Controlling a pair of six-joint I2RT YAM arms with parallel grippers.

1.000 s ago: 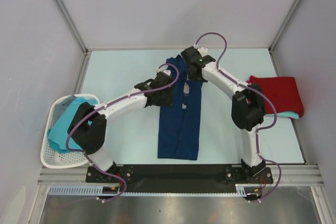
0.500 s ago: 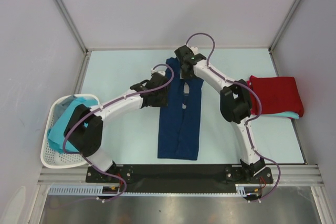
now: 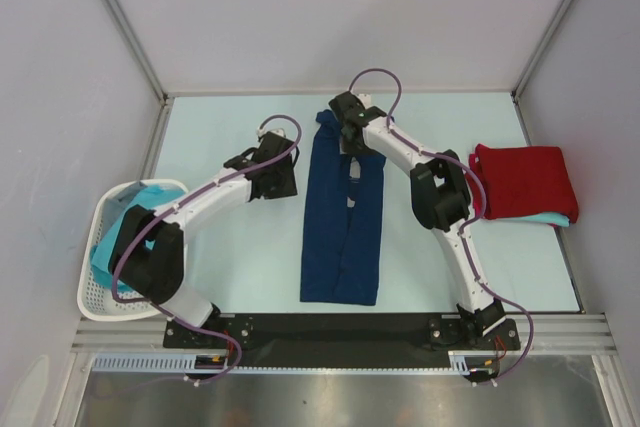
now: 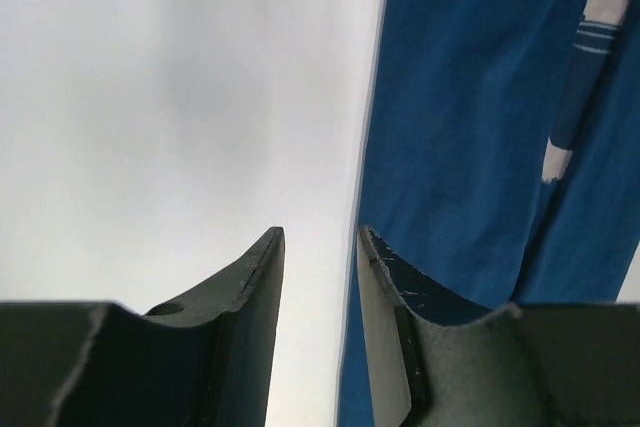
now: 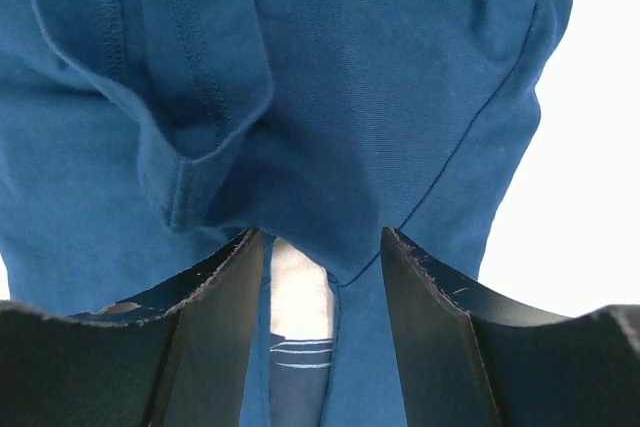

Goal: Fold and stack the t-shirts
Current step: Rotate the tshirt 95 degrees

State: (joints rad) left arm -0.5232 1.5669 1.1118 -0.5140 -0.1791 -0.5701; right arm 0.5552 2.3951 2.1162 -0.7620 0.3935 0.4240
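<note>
step: navy t-shirt (image 3: 342, 217) in a long strip, centre frame | left gripper (image 4: 320, 247) apart, empty, at its left edge | right gripper (image 5: 322, 247) apart over top end | next, likely: pinch top end, fold down

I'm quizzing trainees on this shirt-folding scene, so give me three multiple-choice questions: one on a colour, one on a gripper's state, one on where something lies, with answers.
1. What colour is the shirt in the basket?
A. Red. B. Navy. C. Turquoise.

2. How is the left gripper, beside the navy shirt?
A. Open and empty. B. Shut on cloth. C. Shut on the basket.

3. Where is the red shirt?
A. In the basket. B. On a second turquoise shirt at the right side. C. Under the navy shirt.

Answers:
1. C: turquoise cloth lies in the basket.
2. A: the wrist view shows its jaws apart with nothing between them.
3. B: a turquoise edge shows under the red cloth.
</note>
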